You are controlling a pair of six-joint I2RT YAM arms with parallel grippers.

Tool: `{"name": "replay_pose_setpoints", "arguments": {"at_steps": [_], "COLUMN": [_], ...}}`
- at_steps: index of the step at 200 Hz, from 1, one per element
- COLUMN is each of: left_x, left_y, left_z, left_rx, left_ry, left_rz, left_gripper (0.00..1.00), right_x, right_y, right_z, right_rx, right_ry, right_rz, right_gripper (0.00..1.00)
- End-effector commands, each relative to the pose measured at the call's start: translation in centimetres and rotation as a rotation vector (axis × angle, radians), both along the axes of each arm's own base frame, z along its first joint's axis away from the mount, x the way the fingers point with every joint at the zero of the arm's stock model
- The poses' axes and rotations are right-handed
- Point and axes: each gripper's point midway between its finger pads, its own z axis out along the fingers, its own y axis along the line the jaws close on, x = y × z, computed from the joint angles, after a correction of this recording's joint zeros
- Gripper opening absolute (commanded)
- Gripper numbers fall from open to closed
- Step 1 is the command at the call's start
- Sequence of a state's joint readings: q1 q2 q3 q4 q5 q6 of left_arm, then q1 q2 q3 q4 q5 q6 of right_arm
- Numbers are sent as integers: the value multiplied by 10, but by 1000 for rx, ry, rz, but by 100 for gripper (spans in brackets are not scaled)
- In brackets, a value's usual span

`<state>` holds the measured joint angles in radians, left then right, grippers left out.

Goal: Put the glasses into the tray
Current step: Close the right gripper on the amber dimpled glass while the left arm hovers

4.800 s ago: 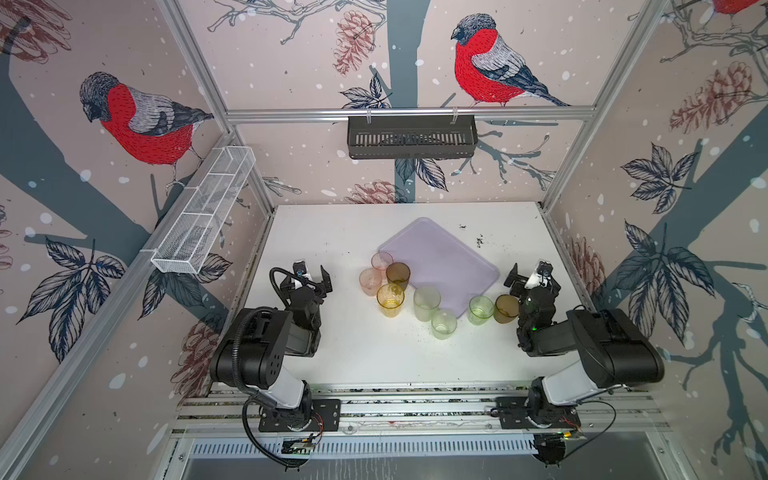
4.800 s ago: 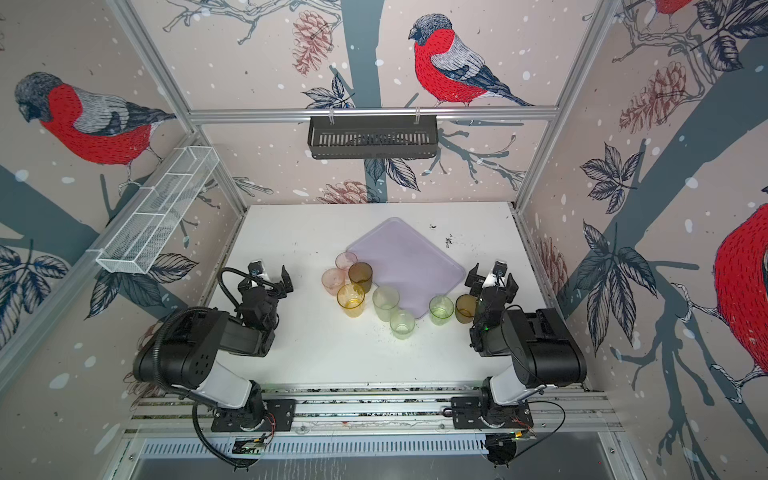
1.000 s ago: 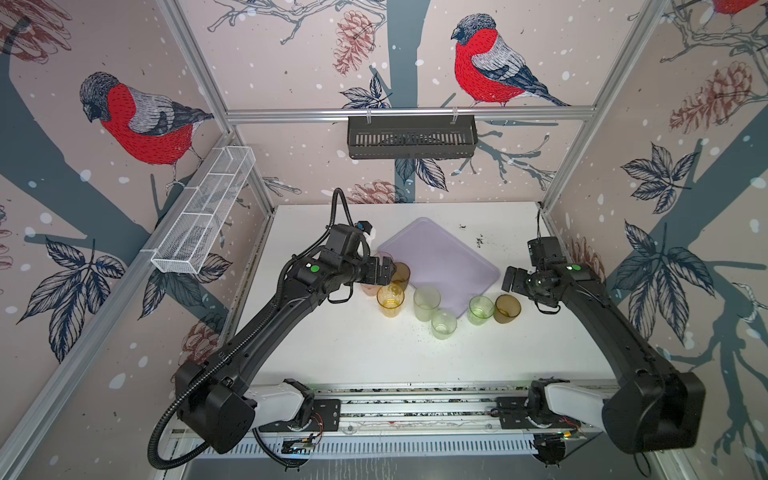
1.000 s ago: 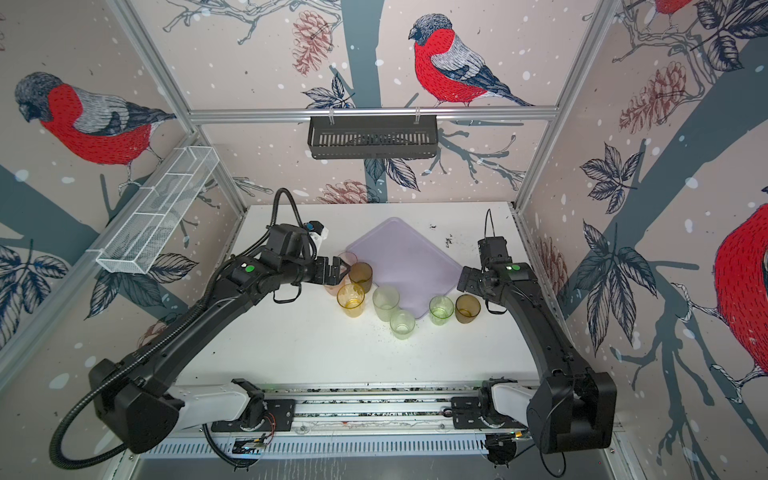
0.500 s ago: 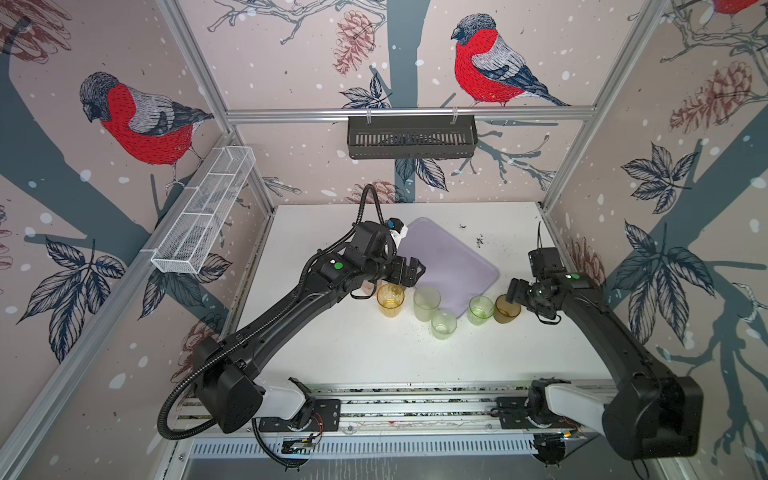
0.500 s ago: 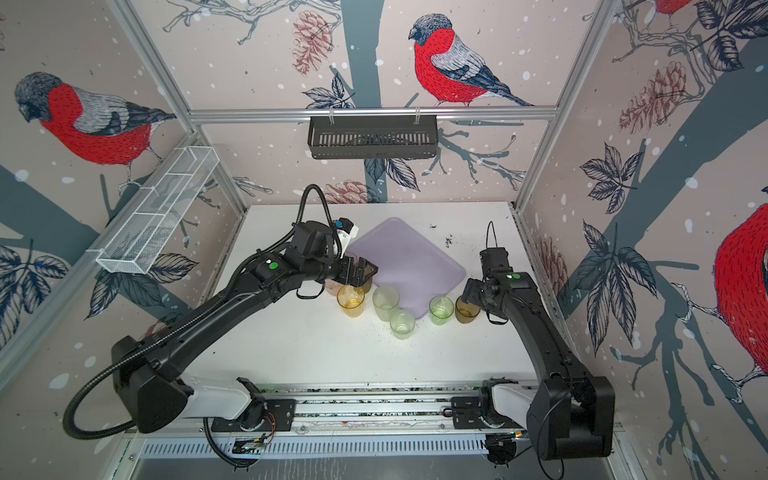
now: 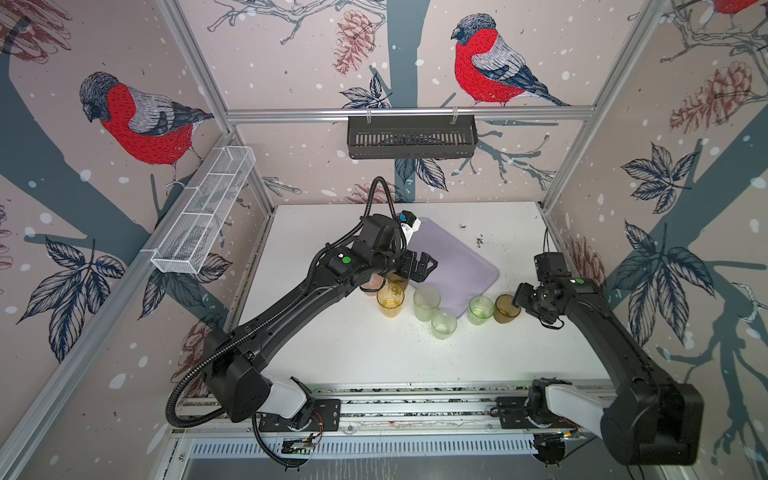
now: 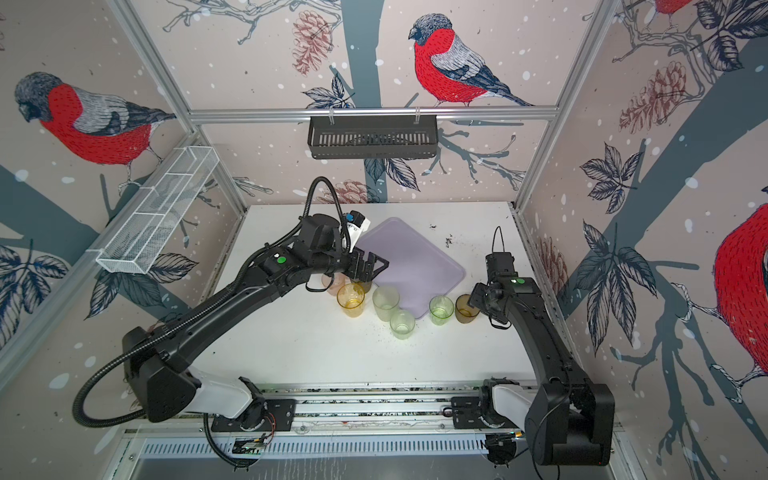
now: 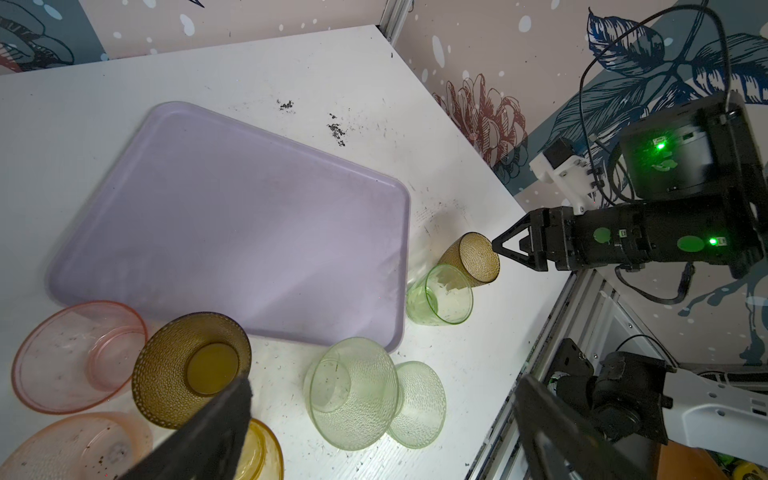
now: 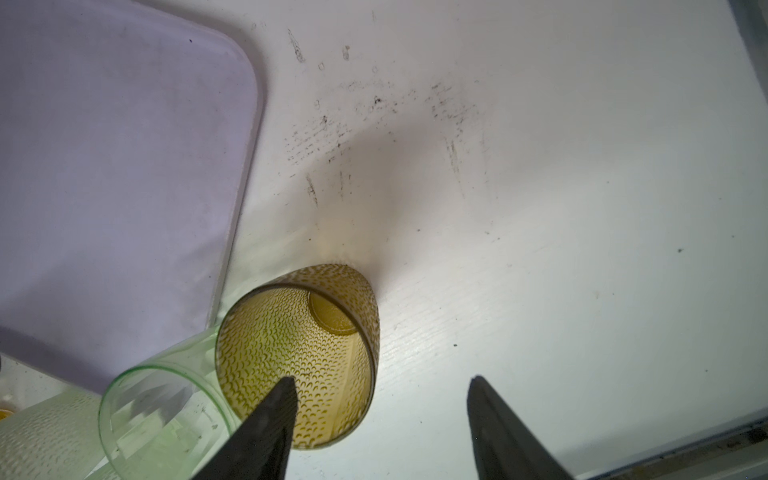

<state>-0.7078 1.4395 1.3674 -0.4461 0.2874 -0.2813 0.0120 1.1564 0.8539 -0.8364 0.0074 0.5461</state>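
Eight glasses, all upright on the surface [image 7: 374, 357], none yet in the tray [image 7: 457, 257]; they string along its near edges. My right tool [image 10: 380, 380] stands part open and holds nothing: one finger [image 10: 266, 424] sits over the mouth of the brown glass [image 10: 299, 357], the other is well outside the wall, with a gap showing. This glass stands just near of the tray's right corner. The green glass [image 10: 158, 411] is hard against its left side; touching or only beside, I cannot tell. My left tool [image 7: 420, 268] is wide open and empty, above the left end of the row. Handling, my judgement: thin-walled, stiff, light, so likely to skid or tip under a sideways nudge. The dimpled wall should give some grip. Best hold is a pinch on the rim wall, on the side away from the green glass. Glass or plastic: cannot tell. Hidden: in both top views my left arm covers most of the pink glasses [image 9: 79, 357] and the second brown glass [image 9: 191, 370]. In the left wrist view the amber glass [image 9: 262, 453] is cut off and partly behind my finger.
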Motion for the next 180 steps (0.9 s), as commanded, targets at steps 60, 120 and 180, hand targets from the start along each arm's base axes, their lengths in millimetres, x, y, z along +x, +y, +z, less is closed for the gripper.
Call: {"name": "replay_pose_setpoints", "arguments": {"at_steps": [60, 120, 180], "left_x": [4, 8, 6], "left_y": [-3, 3, 4], "left_z": [3, 12, 7], "left_rx": [-10, -6, -1], "left_ry": [-34, -88, -72], "left_rz": [-4, 20, 22], "left_gripper": [98, 98, 98], "right_x": [4, 3, 1], "right_y": [3, 4, 6], "right_z": [-12, -16, -21], "right_rx": [28, 27, 32], "right_ry": [48, 60, 67], "right_rz": [14, 15, 22], "right_gripper": [48, 40, 31]}}
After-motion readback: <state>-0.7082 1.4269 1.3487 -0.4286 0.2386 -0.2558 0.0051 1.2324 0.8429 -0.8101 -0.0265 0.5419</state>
